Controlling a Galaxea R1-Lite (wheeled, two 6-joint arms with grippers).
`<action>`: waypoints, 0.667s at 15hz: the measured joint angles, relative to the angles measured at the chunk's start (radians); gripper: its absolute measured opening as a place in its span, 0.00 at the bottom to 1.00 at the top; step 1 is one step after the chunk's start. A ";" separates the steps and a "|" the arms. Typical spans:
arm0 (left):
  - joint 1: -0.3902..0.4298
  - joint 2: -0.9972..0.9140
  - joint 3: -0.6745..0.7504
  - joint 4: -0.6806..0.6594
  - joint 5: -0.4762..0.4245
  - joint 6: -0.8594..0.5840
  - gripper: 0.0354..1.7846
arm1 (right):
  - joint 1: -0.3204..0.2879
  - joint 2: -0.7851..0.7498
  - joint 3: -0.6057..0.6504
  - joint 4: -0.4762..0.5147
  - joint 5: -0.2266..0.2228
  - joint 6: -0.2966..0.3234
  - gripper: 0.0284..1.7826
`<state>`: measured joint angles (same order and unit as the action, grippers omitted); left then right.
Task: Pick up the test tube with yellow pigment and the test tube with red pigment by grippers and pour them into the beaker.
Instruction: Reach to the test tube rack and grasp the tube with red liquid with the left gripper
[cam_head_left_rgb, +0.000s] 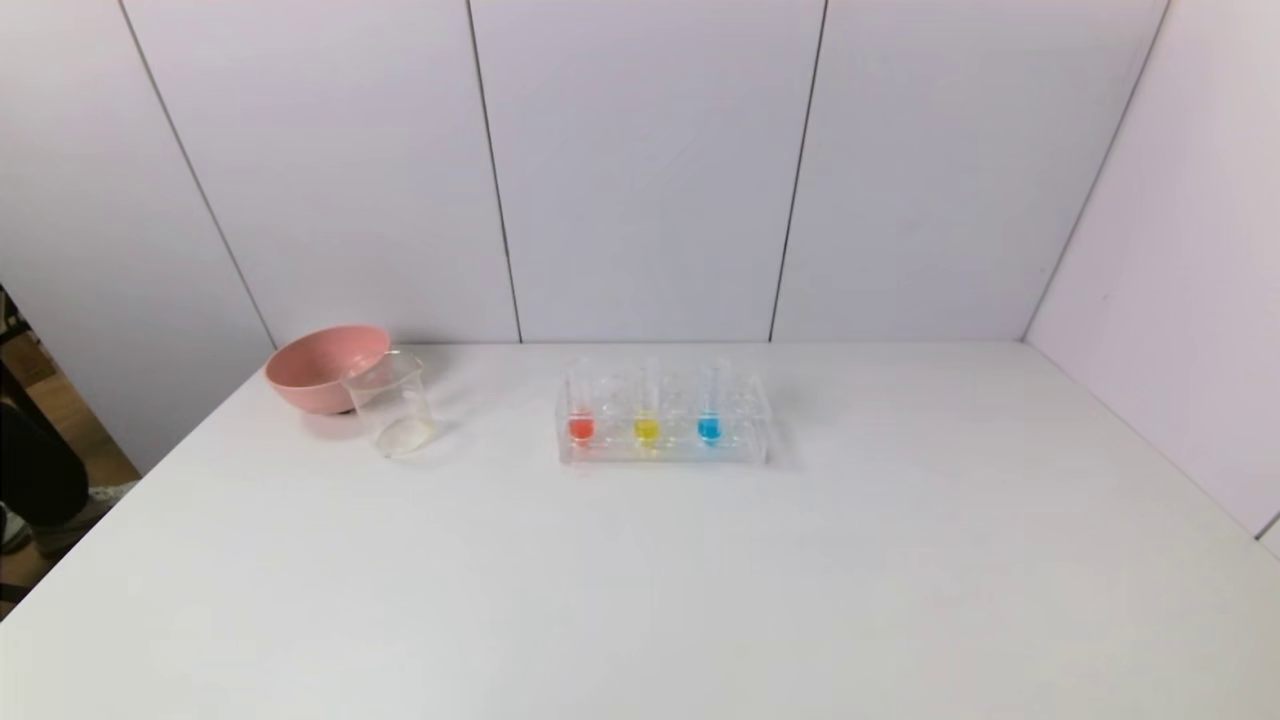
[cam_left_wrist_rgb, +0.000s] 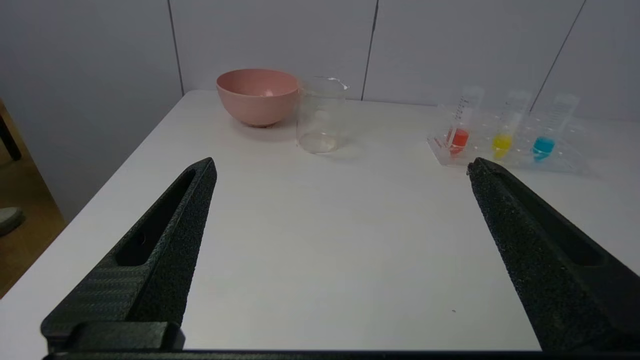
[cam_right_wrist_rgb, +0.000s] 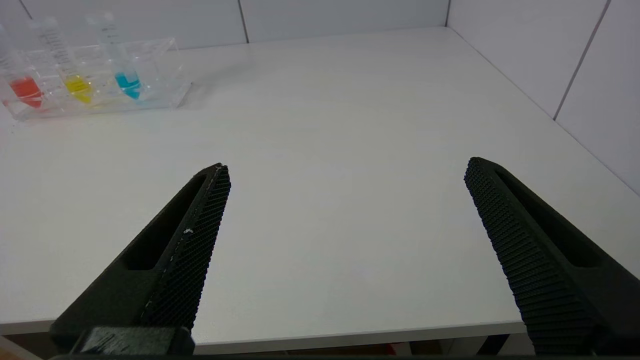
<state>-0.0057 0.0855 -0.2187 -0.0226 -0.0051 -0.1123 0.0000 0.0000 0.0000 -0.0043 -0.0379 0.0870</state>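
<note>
The red-pigment tube (cam_head_left_rgb: 581, 412), the yellow-pigment tube (cam_head_left_rgb: 647, 412) and a blue-liquid tube (cam_head_left_rgb: 710, 412) stand upright in a clear rack (cam_head_left_rgb: 665, 450) at the table's middle back. The clear beaker (cam_head_left_rgb: 392, 405) stands to the rack's left, in front of the pink bowl. Neither gripper shows in the head view. My left gripper (cam_left_wrist_rgb: 340, 167) is open and empty over the near left of the table, far from the beaker (cam_left_wrist_rgb: 321, 115) and the red tube (cam_left_wrist_rgb: 460, 130). My right gripper (cam_right_wrist_rgb: 347, 167) is open and empty near the front edge, far from the yellow tube (cam_right_wrist_rgb: 70, 75).
A pink bowl (cam_head_left_rgb: 325, 368) sits at the back left, touching or almost touching the beaker. White walls close the back and right sides. The white table (cam_head_left_rgb: 640, 580) has bare room in front of the rack. The table's left edge drops to the floor.
</note>
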 joint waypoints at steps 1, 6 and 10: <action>-0.009 0.050 -0.044 0.000 -0.004 0.001 0.99 | 0.000 0.000 0.000 0.000 0.000 0.000 0.96; -0.132 0.379 -0.186 -0.049 -0.030 0.020 0.99 | 0.000 0.000 0.000 0.000 0.000 0.000 0.96; -0.195 0.677 -0.205 -0.174 -0.130 0.061 0.99 | 0.000 0.000 0.000 0.000 0.000 0.000 0.96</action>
<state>-0.2006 0.7630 -0.4238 -0.1962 -0.1355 -0.0509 0.0000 0.0000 0.0000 -0.0043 -0.0379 0.0870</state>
